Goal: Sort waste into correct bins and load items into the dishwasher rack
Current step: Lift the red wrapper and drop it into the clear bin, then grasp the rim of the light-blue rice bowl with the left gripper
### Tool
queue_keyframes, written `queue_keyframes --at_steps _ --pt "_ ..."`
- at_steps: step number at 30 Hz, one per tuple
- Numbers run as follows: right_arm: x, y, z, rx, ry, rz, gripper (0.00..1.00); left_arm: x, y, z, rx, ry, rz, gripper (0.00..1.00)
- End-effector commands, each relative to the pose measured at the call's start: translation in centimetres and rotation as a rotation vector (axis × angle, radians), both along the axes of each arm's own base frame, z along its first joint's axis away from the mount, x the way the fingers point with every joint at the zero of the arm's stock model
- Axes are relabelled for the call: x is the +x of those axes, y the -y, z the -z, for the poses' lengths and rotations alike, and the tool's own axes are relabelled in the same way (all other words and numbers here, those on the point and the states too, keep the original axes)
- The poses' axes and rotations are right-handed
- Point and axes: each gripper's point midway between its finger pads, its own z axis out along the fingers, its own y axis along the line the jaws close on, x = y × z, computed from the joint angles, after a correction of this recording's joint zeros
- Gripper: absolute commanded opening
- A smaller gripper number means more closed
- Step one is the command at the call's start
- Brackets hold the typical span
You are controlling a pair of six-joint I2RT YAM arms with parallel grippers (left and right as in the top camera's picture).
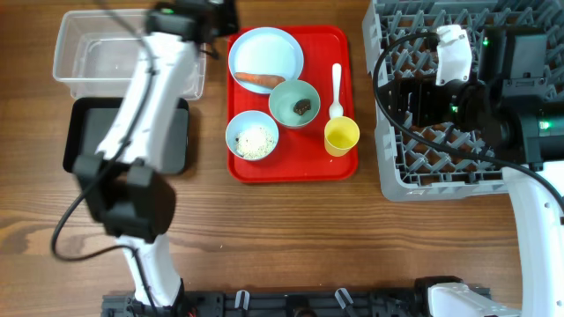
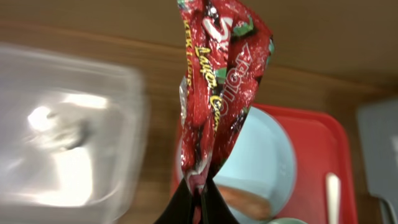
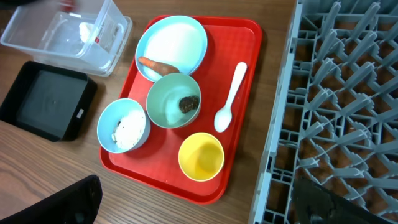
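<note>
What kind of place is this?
Probably not a real kitchen, more a dish clean-up practice spot on a wooden table. A flat red plastic serving tray holds used dishes, a large grey plastic pegged dishwasher rack waits beside it, and a clear plastic rectangular tub stands nearby.

left gripper (image 2: 200,198): pinched closed | right gripper (image 3: 196,186): spread wide | left arm (image 1: 145,97): apparently fully extended forward

I see a glossy, crinkled red wrapper (image 2: 221,81). The tub (image 1: 79,62) looks like clear, smooth plastic; the table (image 1: 282,238) is grained wood.
</note>
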Motion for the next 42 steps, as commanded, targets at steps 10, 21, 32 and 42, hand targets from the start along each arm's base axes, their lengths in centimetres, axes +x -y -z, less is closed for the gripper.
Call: queue_keyframes --at_steps 10,21,32,42 --pt "0.5 -0.1 -0.3 0.012 0.006 0.003 1.00 1.0 -12.7 11.7 -0.036 -0.227 -0.421 0.67" --pt "0.5 0.0 -0.3 0.011 0.005 0.003 1.00 1.3 -9.8 6.8 -0.138 -0.152 -0.256 1.00" --pt "0.5 0.0 -0.3 0.012 0.004 0.003 1.00 -7.2 -1.9 2.6 -0.168 -0.330 0.024 0.99" --pt "0.5 -0.1 -0.3 0.012 0.007 0.003 1.00 -16.6 0.0 3.5 -0.004 -0.638 0.139 0.85"
